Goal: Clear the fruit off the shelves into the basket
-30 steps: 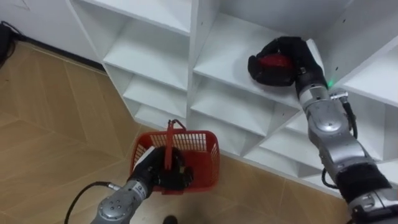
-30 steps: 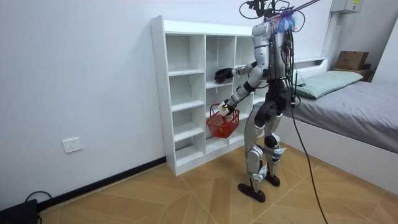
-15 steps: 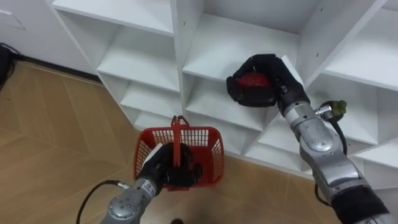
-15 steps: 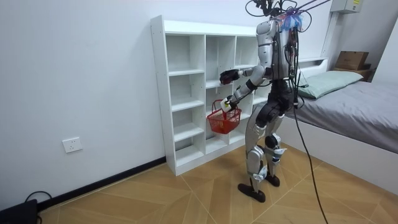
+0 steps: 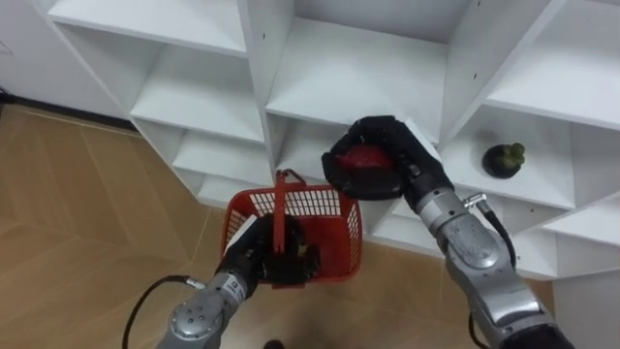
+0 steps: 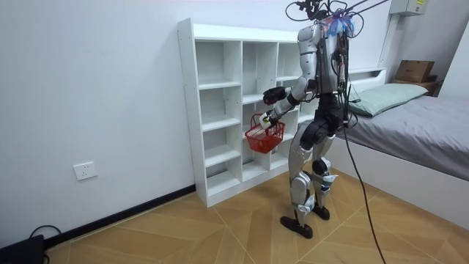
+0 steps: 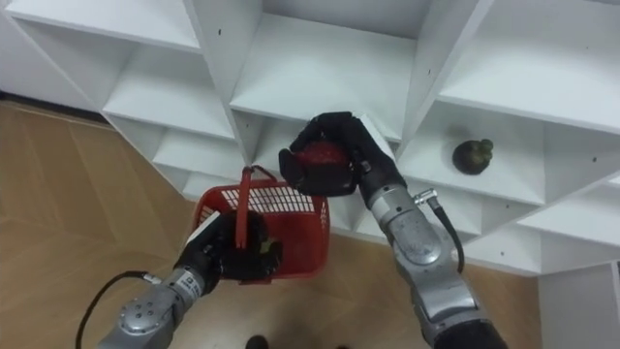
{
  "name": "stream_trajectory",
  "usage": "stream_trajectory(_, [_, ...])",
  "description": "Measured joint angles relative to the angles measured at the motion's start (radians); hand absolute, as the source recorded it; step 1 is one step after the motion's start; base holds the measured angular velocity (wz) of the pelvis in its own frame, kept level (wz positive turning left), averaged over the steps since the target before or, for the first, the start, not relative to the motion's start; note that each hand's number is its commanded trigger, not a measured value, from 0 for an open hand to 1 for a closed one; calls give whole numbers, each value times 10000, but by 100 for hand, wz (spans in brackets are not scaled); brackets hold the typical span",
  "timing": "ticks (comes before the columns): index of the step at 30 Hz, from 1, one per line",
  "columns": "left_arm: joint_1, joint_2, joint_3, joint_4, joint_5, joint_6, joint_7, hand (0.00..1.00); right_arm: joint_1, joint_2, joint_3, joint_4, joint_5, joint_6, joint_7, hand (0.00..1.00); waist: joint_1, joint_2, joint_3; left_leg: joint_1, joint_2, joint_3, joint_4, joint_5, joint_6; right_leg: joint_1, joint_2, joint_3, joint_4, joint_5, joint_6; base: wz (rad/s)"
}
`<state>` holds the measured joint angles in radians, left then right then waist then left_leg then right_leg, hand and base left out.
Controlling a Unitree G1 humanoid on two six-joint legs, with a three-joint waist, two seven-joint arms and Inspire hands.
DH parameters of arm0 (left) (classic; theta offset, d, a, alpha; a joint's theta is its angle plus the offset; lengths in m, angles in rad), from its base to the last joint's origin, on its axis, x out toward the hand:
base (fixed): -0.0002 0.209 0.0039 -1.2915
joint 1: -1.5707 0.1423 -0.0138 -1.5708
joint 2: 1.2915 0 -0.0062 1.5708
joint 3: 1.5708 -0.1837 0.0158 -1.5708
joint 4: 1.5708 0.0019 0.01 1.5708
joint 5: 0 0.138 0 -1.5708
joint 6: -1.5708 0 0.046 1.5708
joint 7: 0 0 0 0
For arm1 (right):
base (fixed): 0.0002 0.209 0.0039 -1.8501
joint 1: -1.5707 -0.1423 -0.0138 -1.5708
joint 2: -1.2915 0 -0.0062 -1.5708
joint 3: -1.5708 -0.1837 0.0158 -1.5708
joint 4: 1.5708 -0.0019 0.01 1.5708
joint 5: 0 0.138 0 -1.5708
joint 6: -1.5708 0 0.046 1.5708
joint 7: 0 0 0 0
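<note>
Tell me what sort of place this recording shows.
Most likely a bedroom in a home: a bed with a pillow stands at the room view's right, a white shelf unit lines the wall, and the floor is wood parquet.

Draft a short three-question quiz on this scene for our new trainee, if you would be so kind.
1. True or false: the right hand is shut on a red fruit.
2. What does the left hand hold? A: the red basket. B: a cloth. C: nothing.
3. Where does the dark fruit lie?
Key: 1 true. 2 A. 3 On a shelf of the closet, in the compartment to the right of the right hand.
</note>
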<state>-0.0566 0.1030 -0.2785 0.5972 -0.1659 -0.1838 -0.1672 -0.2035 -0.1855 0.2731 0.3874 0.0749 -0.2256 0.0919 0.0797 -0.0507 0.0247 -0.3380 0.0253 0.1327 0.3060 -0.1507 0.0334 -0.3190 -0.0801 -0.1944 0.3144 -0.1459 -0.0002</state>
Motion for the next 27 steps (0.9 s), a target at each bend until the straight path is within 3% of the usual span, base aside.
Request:
stream_trajectory(7, [-6, -125, -2, 0, -399, -175, -7, 100, 17, 214, 189, -2, -2, -1, 296, 100, -190, -20, 5, 6, 2, 24, 52, 0, 1, -24, -26, 3, 109, 0, 0, 0])
stream_trajectory(18, [-34, -138, -464, -576, -1203, -341, -30, 100, 353, 288, 301, -1, 61, -2, 634, 100, -186, -8, 7, -90, 32, 11, 196, -3, 2, -41, 6, 11, 102, 4, -6, 0])
stream_trajectory(27, [-5, -107, -598, -1148, -1615, -343, -418, 100, 391, 287, 353, -204, 411, -20, 544, 100, -195, 79, -41, -186, 64, 35, 202, -6, 0, -158, 30, 39, 124, 18, -30, 0])
